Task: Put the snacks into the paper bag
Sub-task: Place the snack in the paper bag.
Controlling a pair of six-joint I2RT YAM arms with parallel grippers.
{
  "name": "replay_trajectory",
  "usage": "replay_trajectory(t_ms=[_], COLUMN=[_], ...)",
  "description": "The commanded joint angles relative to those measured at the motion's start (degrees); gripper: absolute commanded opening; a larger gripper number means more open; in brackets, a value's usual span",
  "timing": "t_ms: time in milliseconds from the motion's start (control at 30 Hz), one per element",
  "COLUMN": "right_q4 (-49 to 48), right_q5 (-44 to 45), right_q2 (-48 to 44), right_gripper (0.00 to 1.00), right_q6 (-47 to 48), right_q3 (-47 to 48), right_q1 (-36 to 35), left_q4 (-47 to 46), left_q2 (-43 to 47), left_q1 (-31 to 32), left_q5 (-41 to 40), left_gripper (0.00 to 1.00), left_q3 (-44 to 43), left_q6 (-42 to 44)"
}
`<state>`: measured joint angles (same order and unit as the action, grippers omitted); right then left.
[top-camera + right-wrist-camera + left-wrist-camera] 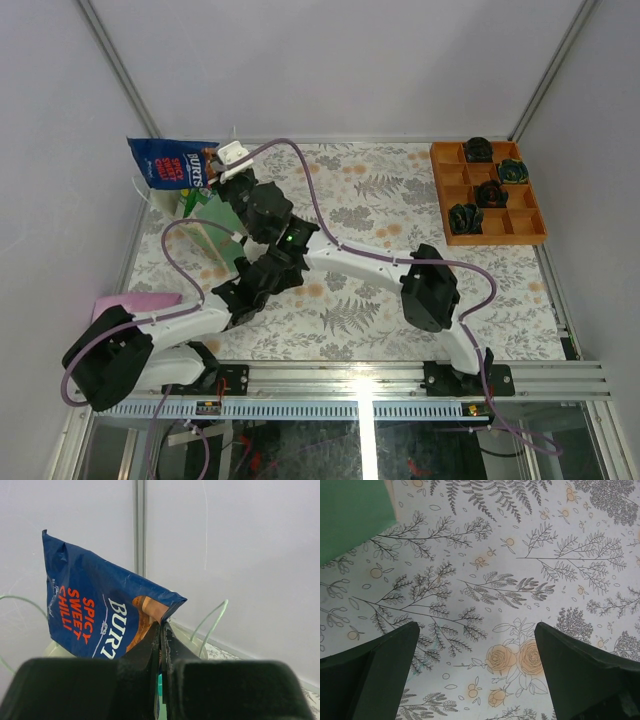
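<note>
My right gripper (162, 626) is shut on a corner of the blue BURTS crisp bag (95, 615) and holds it in the air. In the top view that crisp bag (172, 163) hangs at the far left, over the upright paper bag (203, 222), with the right gripper (224, 166) beside it. The paper bag's string handles (212, 622) show just behind the fingers. My left gripper (476, 627) stands open over the bare floral tablecloth, nothing between its fingers. The paper bag's mint-green side (350, 515) fills that view's top left corner. A green snack packet shows inside the paper bag.
An orange compartment tray (527, 228) with dark round objects stands at the back right. A flat pink item (135, 300) lies at the left edge by the left arm. White enclosure walls close in on the left, back and right.
</note>
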<state>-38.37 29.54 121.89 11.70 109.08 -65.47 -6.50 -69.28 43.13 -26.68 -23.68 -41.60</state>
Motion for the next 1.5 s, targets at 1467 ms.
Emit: replay_trajectory(t_ms=[1467], right_q4=[7.74], right_q5=[-5.34], right_q2=[-7.44], right_gripper=[0.36], right_q6=[3.70], right_q3=[0.41], right_q1=[5.08], left_q4=[-1.06], left_q2=[3.33], left_q1=[0.54], left_q5=[-3.43], left_gripper=[1.00], left_q3=[1.53], left_q6=[-0.06])
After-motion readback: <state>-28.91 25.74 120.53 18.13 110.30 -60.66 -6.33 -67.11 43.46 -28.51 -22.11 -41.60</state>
